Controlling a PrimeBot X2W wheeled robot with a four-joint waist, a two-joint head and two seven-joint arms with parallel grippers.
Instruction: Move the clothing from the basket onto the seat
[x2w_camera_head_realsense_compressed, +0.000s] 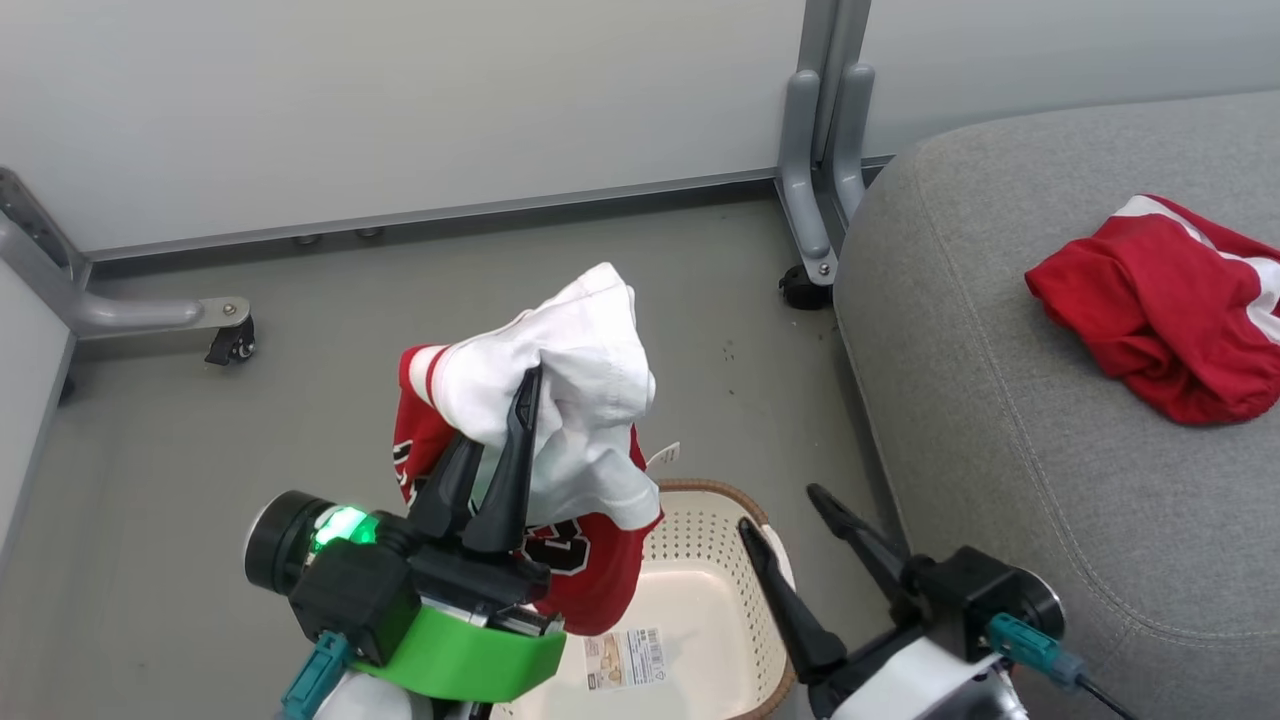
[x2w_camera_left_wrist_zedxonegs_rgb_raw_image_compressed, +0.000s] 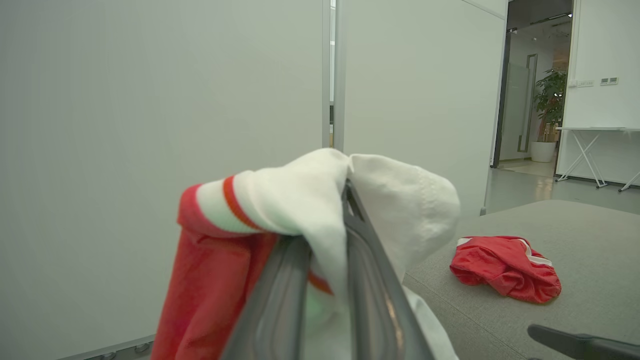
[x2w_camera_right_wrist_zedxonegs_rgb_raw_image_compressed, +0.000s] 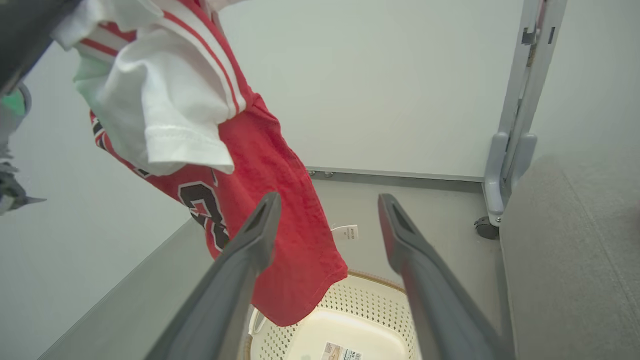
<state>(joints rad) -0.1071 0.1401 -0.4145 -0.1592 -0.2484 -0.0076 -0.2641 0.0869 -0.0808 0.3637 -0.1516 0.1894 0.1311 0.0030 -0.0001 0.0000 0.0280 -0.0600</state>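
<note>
1. Red-and-white garment (x2w_camera_head_realsense_compressed: 575, 380) is clamped in the narrowed left gripper (x2w_camera_head_realsense_compressed: 505, 410) at frame centre, above the basket (x2w_camera_head_realsense_compressed: 700, 545) at bottom centre.
2. White-striped red garment (x2w_camera_head_realsense_compressed: 1160, 310) is seen lying on the seat (x2w_camera_head_realsense_compressed: 1000, 450), upper right.
3. Right gripper (x2w_camera_head_realsense_compressed: 780, 508) is held wide and empty, lower right.

Walled by pale grey partition panels (x2w_camera_head_realsense_compressed: 400, 100) on grey metal feet (x2w_camera_head_realsense_compressed: 812, 215) with small black castors (x2w_camera_head_realsense_compressed: 800, 288). Floored in smooth matte grey flooring (x2w_camera_head_realsense_compressed: 150, 450). Opens beyond onto a leafy green potted plant (x2w_camera_left_wrist_zedxonegs_rgb_raw_image_compressed: 550, 97) beside a white cross-legged table (x2w_camera_left_wrist_zedxonegs_rgb_raw_image_compressed: 595, 129), under a ceiling light strip (x2w_camera_left_wrist_zedxonegs_rgb_raw_image_compressed: 555, 19).
</note>
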